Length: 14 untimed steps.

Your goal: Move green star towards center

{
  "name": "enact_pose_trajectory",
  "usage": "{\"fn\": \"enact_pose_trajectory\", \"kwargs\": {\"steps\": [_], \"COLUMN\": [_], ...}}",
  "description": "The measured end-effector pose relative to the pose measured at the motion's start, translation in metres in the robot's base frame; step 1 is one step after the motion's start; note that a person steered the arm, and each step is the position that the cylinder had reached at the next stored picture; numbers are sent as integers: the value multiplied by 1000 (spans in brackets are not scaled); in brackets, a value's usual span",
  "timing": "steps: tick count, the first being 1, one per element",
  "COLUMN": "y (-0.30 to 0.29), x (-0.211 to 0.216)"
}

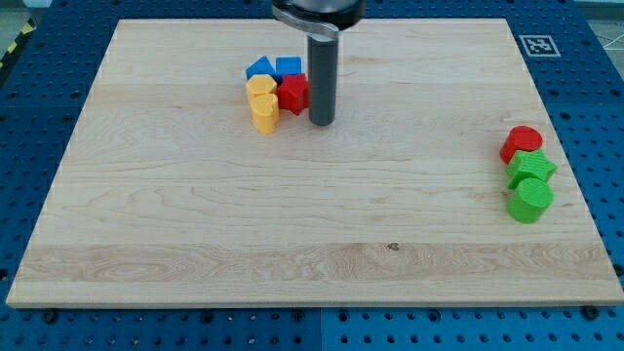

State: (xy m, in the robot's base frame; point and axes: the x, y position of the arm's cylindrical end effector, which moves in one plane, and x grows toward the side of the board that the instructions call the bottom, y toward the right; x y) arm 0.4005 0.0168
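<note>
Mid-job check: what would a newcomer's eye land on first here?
My tip stands at the view's top centre, right beside the red block of a tight blue, yellow and red cluster. Far off by the view's right edge sits the green star, between a red cylinder and a green cylinder.

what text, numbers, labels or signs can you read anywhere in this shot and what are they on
No readable words, numbers or brand names anywhere.
Only sign: a black-and-white square marker on the blue surface past the wooden board's top-right corner; a coded pattern, not letters.
Yellow-and-black striped edge at the view's top left: no writing.
The blocks, the green star among them, and my tip carry no markings.
</note>
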Motion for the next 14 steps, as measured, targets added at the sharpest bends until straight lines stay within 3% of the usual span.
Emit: {"fn": "enact_pose_trajectory", "kwargs": {"steps": [3, 6, 9, 14], "y": [127, 233, 313, 270], "x": [9, -13, 24, 62]}}
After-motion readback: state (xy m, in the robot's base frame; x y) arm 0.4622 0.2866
